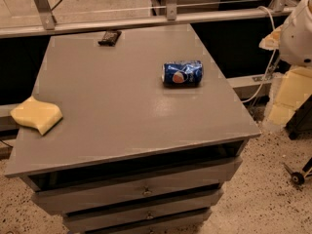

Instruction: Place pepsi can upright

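Jaws open; the gripper is in view below the arm (298, 30) at right. If nudged, the sideways pepsi can (182, 73) could roll off the table (122, 126).

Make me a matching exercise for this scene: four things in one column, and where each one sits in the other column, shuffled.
Things:
1. pepsi can
2. yellow sponge
3. black flat object
4. drawers

Places:
A. at the far edge of the tabletop
B. under the tabletop, at the front
C. lying on its side, right of centre
D. at the tabletop's left edge

Pairs: 1-C, 2-D, 3-A, 4-B.

The gripper is in view, below a white robot part at the right edge.
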`<action>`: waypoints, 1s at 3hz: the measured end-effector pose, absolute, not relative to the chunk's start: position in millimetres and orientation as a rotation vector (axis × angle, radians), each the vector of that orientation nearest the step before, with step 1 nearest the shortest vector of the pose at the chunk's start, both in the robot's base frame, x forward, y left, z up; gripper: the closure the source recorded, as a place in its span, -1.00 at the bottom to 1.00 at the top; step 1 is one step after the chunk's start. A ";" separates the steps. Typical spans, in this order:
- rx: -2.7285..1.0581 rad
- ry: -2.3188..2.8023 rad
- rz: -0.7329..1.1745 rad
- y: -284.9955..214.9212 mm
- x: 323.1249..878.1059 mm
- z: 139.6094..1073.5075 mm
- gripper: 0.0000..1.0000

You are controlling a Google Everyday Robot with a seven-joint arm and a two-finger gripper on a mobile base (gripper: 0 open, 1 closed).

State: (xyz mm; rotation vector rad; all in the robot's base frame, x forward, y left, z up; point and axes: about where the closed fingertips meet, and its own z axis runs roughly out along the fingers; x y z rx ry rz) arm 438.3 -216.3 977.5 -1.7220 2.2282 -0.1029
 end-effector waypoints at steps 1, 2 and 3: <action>-1.720 2.220 -0.098 -214.2 440.4 977.5 -1.00; -1.707 2.164 -0.062 -200.1 454.1 977.0 -1.00; -1.685 2.089 0.013 -161.2 525.1 959.4 -1.00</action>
